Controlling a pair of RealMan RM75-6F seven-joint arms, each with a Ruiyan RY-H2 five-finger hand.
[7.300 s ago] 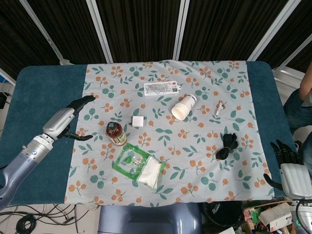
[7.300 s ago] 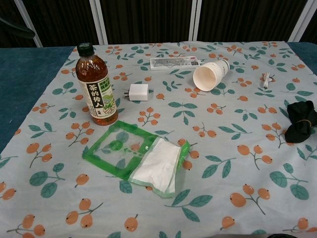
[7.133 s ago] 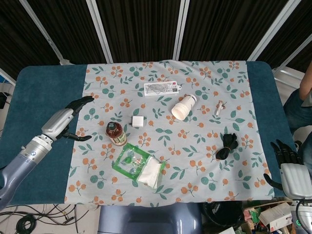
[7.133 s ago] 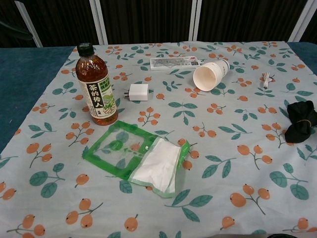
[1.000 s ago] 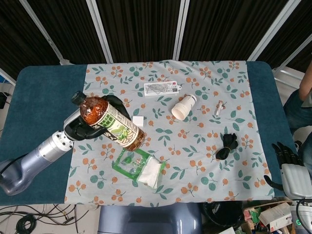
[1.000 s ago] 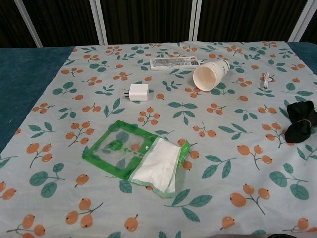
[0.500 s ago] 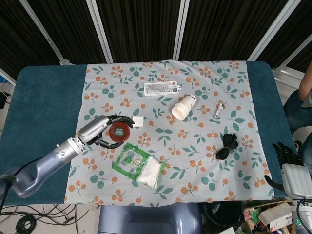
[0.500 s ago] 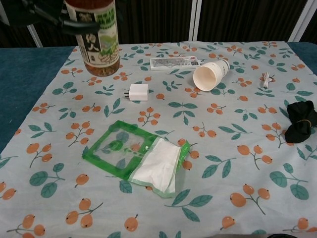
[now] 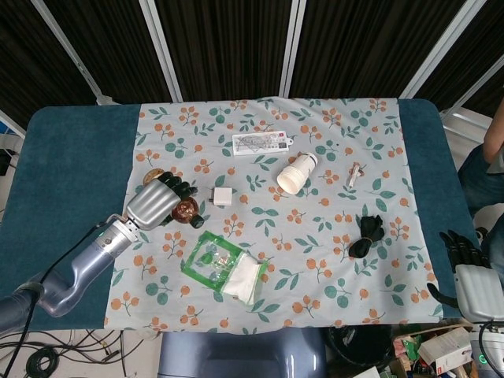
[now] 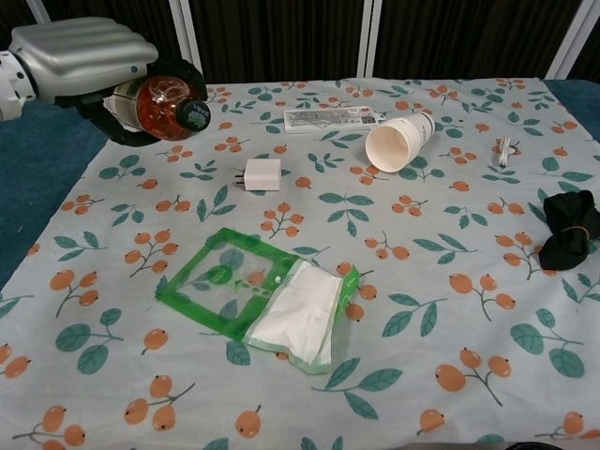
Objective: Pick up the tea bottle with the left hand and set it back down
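Note:
The tea bottle [image 10: 157,105], amber with a dark cap and a white-green label, is tipped almost flat, its cap pointing toward me. My left hand [image 10: 80,49] grips it from above, back of the hand up, over the left part of the flowered cloth. In the head view the left hand [image 9: 155,201] covers most of the bottle [image 9: 186,210]; only the cap end and a bit of the base show. I cannot tell whether the bottle touches the cloth. My right hand [image 9: 463,260] hangs off the table's right front corner, fingers spread, holding nothing.
A white charger block [image 10: 262,174] lies just right of the bottle. A green pouch [image 10: 258,302] lies in front of it. A paper cup [image 10: 397,142] lies on its side at mid-back, with a flat packet [image 10: 332,119] behind it. A black bundle [image 10: 567,228] sits at the right.
The bottle was upright in my left hand half a second ago; it is now tipped over, cap toward me, and the hand has rolled on top of it. The right hand is unmoved.

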